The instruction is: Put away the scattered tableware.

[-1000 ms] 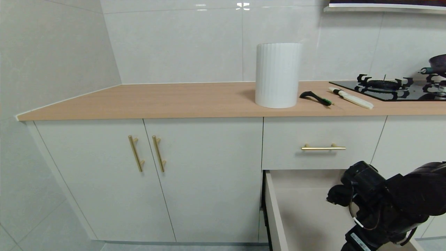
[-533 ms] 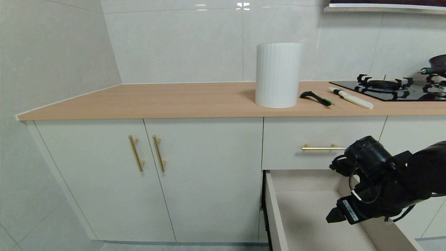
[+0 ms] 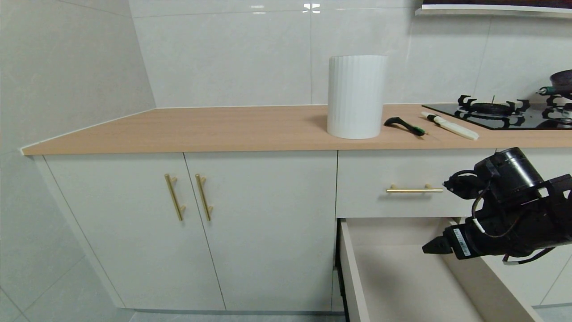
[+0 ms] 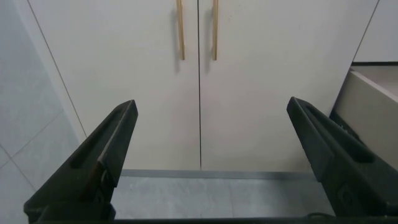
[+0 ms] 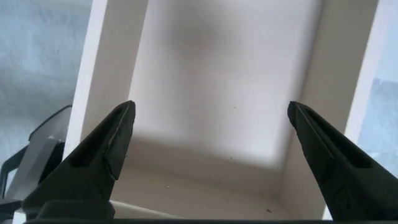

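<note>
A black peeler with a green end (image 3: 404, 125) and a white-handled utensil (image 3: 449, 125) lie on the wooden counter (image 3: 223, 129), just right of a tall white ribbed holder (image 3: 356, 96). Below them the lower drawer (image 3: 355, 277) is pulled out, and its pale inside (image 5: 230, 81) holds nothing. My right gripper (image 3: 430, 248) hangs over the drawer's right side, open (image 5: 210, 111), with nothing between its fingers. My left gripper (image 4: 211, 106) is open too, down low and facing the cabinet doors.
A closed drawer with a gold handle (image 3: 414, 190) sits above the open one. Two cabinet doors with gold handles (image 3: 190, 197) (image 4: 198, 31) fill the left. A gas hob (image 3: 491, 109) with pans is at the counter's right end. Tiled walls close the back and left.
My right arm has risen from low in the drawer and shifted right, now below the upper drawer's handle. The tableware has not moved.
</note>
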